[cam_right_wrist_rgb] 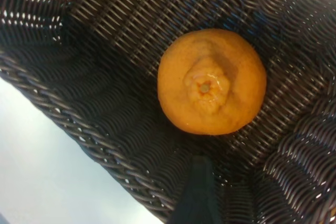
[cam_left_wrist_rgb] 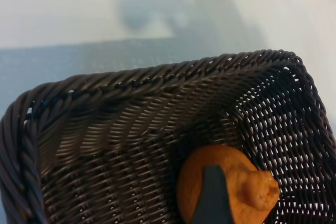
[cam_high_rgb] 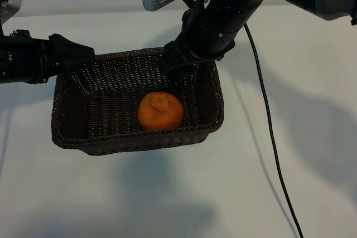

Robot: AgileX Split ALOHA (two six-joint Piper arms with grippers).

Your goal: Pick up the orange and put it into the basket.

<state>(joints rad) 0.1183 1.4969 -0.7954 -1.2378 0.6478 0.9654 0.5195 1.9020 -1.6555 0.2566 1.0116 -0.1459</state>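
Observation:
The orange (cam_high_rgb: 160,111) (cam_right_wrist_rgb: 212,81) lies on the floor of the dark woven basket (cam_high_rgb: 134,140), towards its front right, knobby bump up. My right gripper (cam_high_rgb: 177,65) hangs over the basket's back right corner, open and empty. One of its fingers (cam_right_wrist_rgb: 197,192) shows above the basket's wall (cam_right_wrist_rgb: 105,145), apart from the fruit. My left gripper (cam_high_rgb: 83,54) reaches in at the basket's back left rim, open, holding nothing. One left finger (cam_left_wrist_rgb: 212,198) shows in front of the orange (cam_left_wrist_rgb: 247,179), inside the braided rim (cam_left_wrist_rgb: 157,74).
The basket stands on a white table (cam_high_rgb: 167,193). A black cable (cam_high_rgb: 268,121) runs from the right arm down across the table to the basket's right. Bare table lies in front of the basket and on both sides.

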